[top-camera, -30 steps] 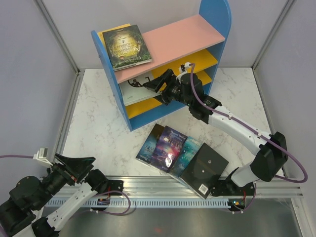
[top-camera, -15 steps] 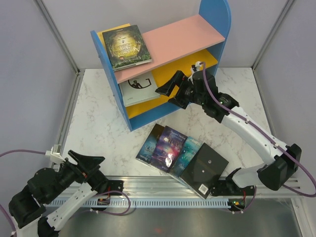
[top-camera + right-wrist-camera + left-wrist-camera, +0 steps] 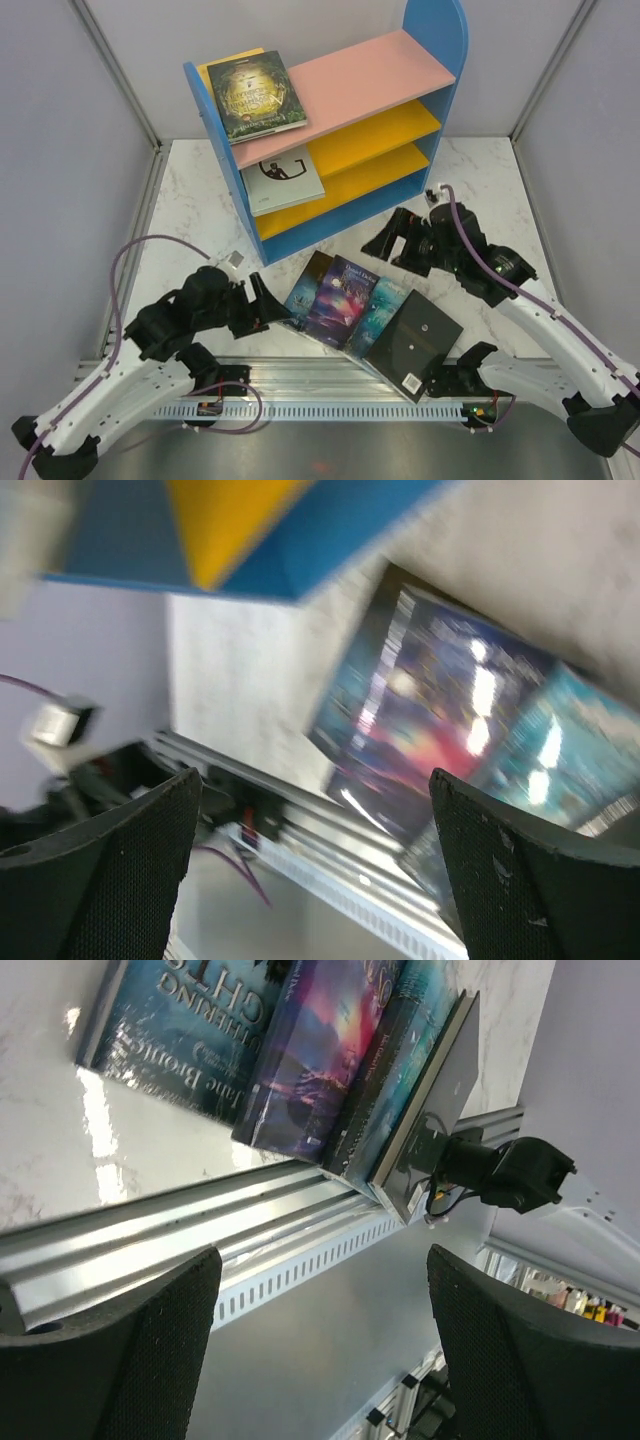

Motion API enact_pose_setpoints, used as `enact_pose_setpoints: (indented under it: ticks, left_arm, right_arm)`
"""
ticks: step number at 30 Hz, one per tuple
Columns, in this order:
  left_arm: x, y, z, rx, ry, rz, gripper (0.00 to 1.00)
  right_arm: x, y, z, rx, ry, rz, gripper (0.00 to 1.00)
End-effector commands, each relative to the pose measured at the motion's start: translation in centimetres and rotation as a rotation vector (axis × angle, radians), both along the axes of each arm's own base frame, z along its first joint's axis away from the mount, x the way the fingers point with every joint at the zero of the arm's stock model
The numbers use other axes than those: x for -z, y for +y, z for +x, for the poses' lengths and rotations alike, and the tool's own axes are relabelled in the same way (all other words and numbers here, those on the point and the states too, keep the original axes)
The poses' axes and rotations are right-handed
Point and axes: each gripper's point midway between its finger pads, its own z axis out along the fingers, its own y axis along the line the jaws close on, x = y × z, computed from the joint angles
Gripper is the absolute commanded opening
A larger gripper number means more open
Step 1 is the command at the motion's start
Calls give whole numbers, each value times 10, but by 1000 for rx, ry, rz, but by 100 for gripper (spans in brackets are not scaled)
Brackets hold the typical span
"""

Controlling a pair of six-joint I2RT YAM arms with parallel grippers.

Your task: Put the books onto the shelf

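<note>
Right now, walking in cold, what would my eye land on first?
The bright shelf at the back, blue, pink and yellow, with a green book on top and a grey book on a yellow board. In front of it, four books lie fanned on the table, with the open left gripper at their left edge and the open right gripper between them and the shelf.

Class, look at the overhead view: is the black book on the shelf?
No, the black book lies on the table, apart from the shelf.

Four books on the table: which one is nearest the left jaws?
The dark blue book, at the left end of the fanned row. The purple book, teal book and black book lie farther right.
</note>
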Motion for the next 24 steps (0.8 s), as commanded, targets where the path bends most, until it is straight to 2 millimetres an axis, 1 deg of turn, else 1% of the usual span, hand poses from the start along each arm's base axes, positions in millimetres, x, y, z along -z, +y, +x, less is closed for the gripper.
enact_pose_setpoints:
  ticks: [1, 2, 3, 4, 5, 6, 7, 8, 9, 10, 11, 12, 13, 14, 15, 16, 18, 19, 20, 22, 24]
  left_arm:
    - [-13, -36, 16, 171, -129, -67, 85]
    - [4, -43, 21, 195, -95, -29, 85]
    - [9, -47, 24, 209, -92, -22, 84]
    - [9, -55, 30, 223, -108, -35, 84]
    - [16, -58, 33, 240, -110, -24, 85]
    - [29, -62, 37, 248, -76, 5, 85]
    - [33, -66, 39, 266, -69, 6, 85]
    - [34, -72, 44, 283, -87, 3, 85]
    - [48, -75, 46, 296, -51, 32, 84]
    - [54, -77, 48, 304, -42, 44, 84]
    - [58, -79, 52, 315, -53, 53, 84]
    - [69, -81, 54, 324, -33, 73, 84]
    - [73, -83, 54, 333, -26, 76, 84]
    - [74, -87, 58, 344, -48, 65, 84]
    - [77, -89, 59, 351, -43, 62, 84]
    - [86, -92, 56, 371, -17, 57, 84]
    - [90, -99, 58, 387, -13, 35, 83]
    - [99, -99, 57, 389, 10, 47, 82]
    - [103, -100, 57, 390, 18, 51, 81]
    - [105, -103, 58, 396, 16, 35, 80]
    - [105, -108, 56, 413, 23, 6, 76]
  right_arm:
    - [67, -30, -36, 55, 180, -81, 98]
    - [78, -35, -43, 63, 199, -88, 98]
    - [79, -38, -47, 72, 204, -79, 98]
    - [81, -45, -56, 75, 210, -84, 98]
    - [83, -49, -60, 78, 218, -89, 98]
    - [87, -54, -64, 90, 224, -103, 98]
    - [88, -61, -71, 97, 235, -116, 98]
    - [88, -65, -74, 104, 232, -122, 98]
    - [86, -69, -74, 119, 222, -127, 98]
    - [84, -74, -79, 126, 222, -129, 98]
    - [82, -76, -79, 131, 214, -127, 98]
    - [80, -78, -81, 136, 210, -125, 98]
    - [81, -79, -83, 140, 218, -128, 98]
    - [80, -80, -83, 142, 216, -126, 98]
    - [80, -81, -83, 145, 218, -129, 98]
    - [81, -81, -85, 143, 224, -134, 98]
    - [81, -82, -85, 141, 227, -140, 98]
    - [82, -82, -86, 141, 230, -143, 98]
    - [81, -82, -85, 139, 227, -144, 98]
    - [81, -81, -84, 135, 231, -152, 98]
    - [83, -80, -83, 132, 235, -164, 98]
